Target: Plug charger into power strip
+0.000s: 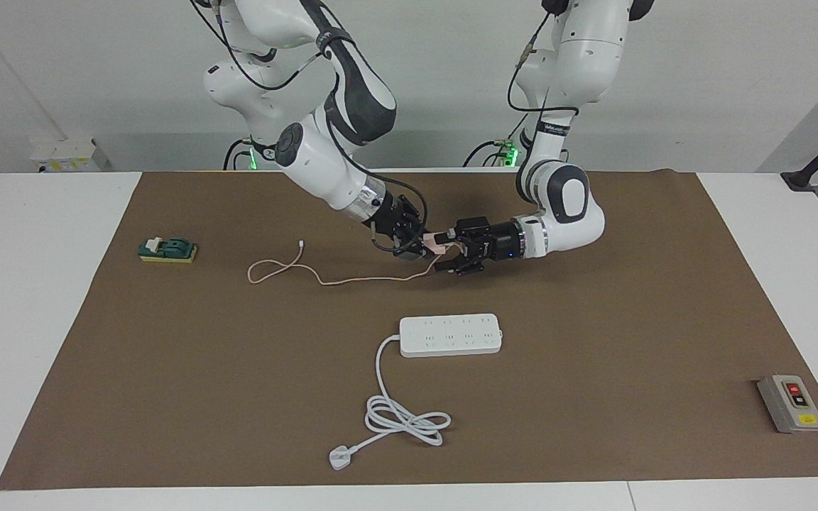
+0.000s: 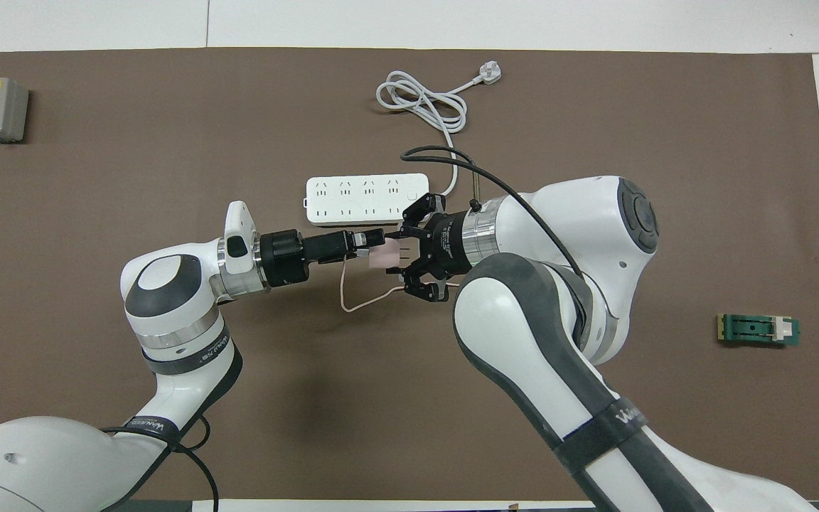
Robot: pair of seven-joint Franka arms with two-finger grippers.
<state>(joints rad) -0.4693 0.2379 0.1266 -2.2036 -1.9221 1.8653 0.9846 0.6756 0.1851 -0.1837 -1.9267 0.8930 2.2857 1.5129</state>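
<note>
The pale pink charger is held up above the mat between both hands. My right gripper is shut on it, outer links splayed. From the other end my left gripper stands open, its fingers reaching around the cube. The thin pink cable hangs down and trails across the mat toward the right arm's end. The white power strip lies flat, sockets up, farther from the robots than the charger.
The strip's thick white cord coils farther out and ends in a white plug. A grey button box sits at the left arm's end. A green block lies at the right arm's end. A brown mat covers the table.
</note>
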